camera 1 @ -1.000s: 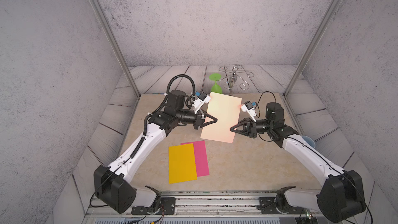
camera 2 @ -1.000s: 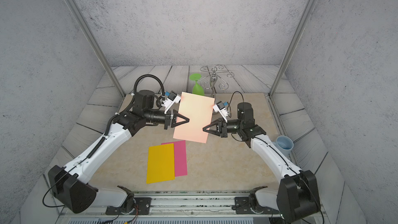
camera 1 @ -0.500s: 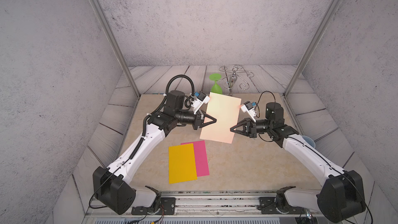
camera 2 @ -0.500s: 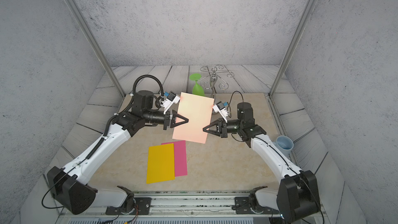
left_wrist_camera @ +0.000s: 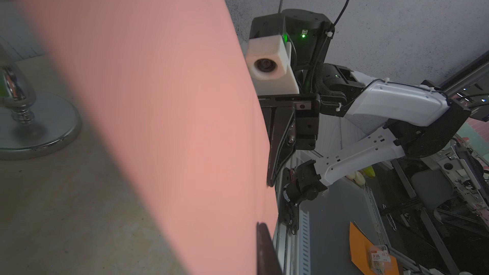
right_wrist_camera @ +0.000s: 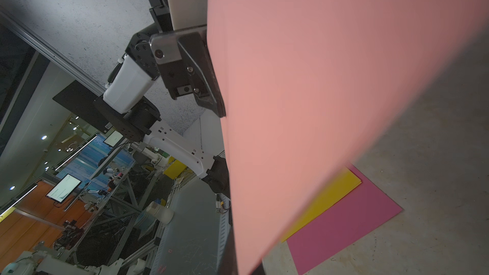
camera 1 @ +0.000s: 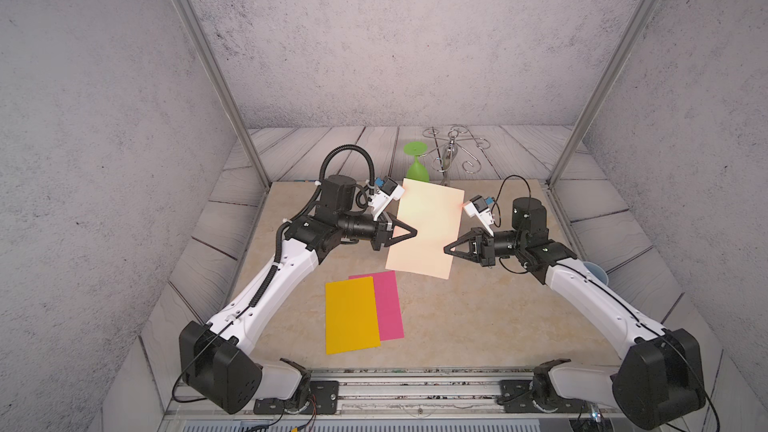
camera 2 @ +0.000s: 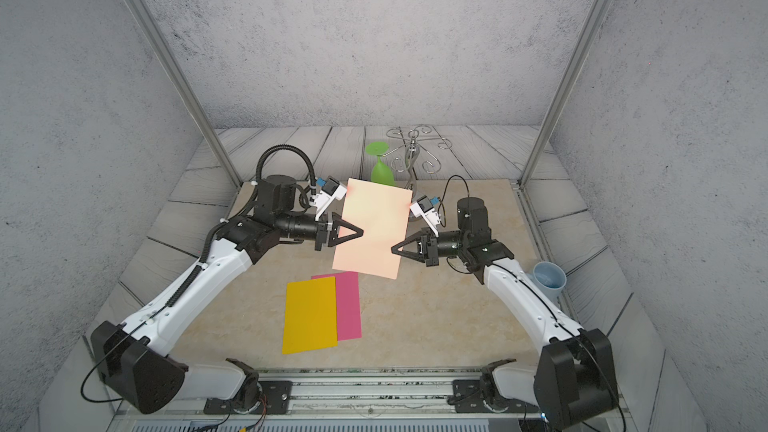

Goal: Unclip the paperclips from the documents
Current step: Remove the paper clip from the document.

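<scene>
A salmon pink document (camera 1: 426, 234) (camera 2: 374, 230) hangs tilted in the air over the middle of the table. My left gripper (camera 1: 415, 231) (camera 2: 362, 232) is shut on its left edge. On its right edge my right gripper (camera 1: 444, 249) (camera 2: 392, 249) is shut. The pink sheet (left_wrist_camera: 158, 128) (right_wrist_camera: 317, 88) fills much of both wrist views, with a dark finger pressed against it. A golden yellow document (camera 1: 351, 315) (right_wrist_camera: 325, 202) lies flat nearer the front, overlapping a magenta document (camera 1: 388, 305) (right_wrist_camera: 344, 220). The paperclips are out of view on all three sheets.
An upturned green glass (camera 1: 417, 164) and a curly chrome wire stand (camera 1: 451, 151) (left_wrist_camera: 34, 128) are behind the held sheet. A pale blue cup (camera 2: 549, 280) sits off the table's right edge. Slanted metal posts (camera 1: 232, 97) flank the back; a rail (camera 1: 415, 388) runs along the front.
The right gripper's jaws have closed the last bit onto the pink sheet's right edge. The sheet and both arms have hardly moved.
</scene>
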Available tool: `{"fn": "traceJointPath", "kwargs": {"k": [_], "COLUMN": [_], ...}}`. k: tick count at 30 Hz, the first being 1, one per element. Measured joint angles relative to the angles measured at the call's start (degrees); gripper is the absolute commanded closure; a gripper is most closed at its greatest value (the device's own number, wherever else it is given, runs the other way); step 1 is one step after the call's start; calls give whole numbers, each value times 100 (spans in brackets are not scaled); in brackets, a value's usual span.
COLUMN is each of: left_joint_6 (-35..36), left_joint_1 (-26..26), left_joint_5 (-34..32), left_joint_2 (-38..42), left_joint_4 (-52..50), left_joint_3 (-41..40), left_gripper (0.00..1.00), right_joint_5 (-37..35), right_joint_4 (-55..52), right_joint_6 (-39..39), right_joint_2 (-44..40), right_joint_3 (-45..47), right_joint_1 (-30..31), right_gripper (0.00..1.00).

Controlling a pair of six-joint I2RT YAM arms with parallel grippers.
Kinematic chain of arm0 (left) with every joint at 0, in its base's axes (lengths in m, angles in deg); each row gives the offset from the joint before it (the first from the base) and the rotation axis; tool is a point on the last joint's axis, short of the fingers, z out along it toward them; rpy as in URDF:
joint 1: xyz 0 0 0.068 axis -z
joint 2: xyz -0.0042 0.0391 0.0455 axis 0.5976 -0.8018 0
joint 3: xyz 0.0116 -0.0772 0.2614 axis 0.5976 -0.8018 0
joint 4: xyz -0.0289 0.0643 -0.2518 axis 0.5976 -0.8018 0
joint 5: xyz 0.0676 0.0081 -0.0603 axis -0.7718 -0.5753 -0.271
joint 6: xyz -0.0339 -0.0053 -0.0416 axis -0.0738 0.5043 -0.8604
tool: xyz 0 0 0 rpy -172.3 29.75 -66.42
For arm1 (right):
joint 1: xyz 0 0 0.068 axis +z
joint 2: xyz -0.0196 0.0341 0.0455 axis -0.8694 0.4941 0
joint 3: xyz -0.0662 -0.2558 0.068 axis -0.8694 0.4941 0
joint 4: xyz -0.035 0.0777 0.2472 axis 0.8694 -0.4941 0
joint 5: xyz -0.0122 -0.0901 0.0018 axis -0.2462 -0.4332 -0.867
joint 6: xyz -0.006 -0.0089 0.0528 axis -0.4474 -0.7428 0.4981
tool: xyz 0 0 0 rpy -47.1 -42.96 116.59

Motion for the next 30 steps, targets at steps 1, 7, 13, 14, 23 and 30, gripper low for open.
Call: {"fn": "traceJointPath", "kwargs": {"k": [1, 7, 13, 14, 23, 30], "left_joint_6": [2, 28, 42, 42, 44, 44], "left_joint_1": [-2, -2, -2, -2, -7, -20], "left_joint_5": [-9, -26, -26, -26, -24, -24], "left_joint_2": [9, 52, 52, 52, 52, 52], "left_joint_4": [2, 2, 2, 0, 0, 2], "left_joint_3": [0, 0, 0, 0, 0, 0], "left_gripper": [100, 100, 100, 100, 100, 100], "right_joint_5": [0, 0, 0, 0, 0, 0], "right_joint_4": [4, 2, 2, 2, 0, -57], "right_joint_6": [-2, -4, -9, -13, -24, -66], "right_joint_2": [0, 0, 0, 0, 0, 2], "right_joint_3": [-13, -39, -42, -42, -52, -98], "right_joint_1": [0, 0, -2, -2, -11, -17], "right_gripper": [96, 96, 96, 96, 95, 95]}}
